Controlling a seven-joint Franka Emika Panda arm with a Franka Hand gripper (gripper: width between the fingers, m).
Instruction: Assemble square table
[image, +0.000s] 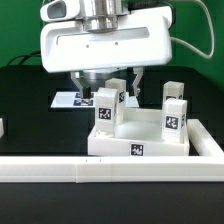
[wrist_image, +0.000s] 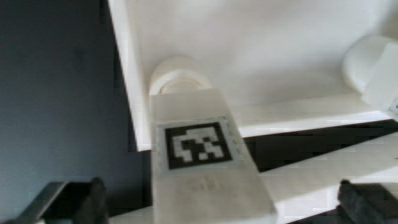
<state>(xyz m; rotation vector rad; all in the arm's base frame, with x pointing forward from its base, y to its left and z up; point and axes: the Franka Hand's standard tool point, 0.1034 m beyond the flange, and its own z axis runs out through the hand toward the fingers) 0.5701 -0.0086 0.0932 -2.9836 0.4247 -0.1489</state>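
The end effector (wrist_image: 210, 205) stands wide and empty, straddling an upright leg (wrist_image: 192, 140) whose long axis runs vertically between its fingers, seated in the square table (image: 140, 140).

Blocked above the square table (image: 140, 135) by upright legs (image: 108, 103) at its corners. Open gap between those legs over the slab's middle. Hemmed in front by the border rail (image: 110, 170).
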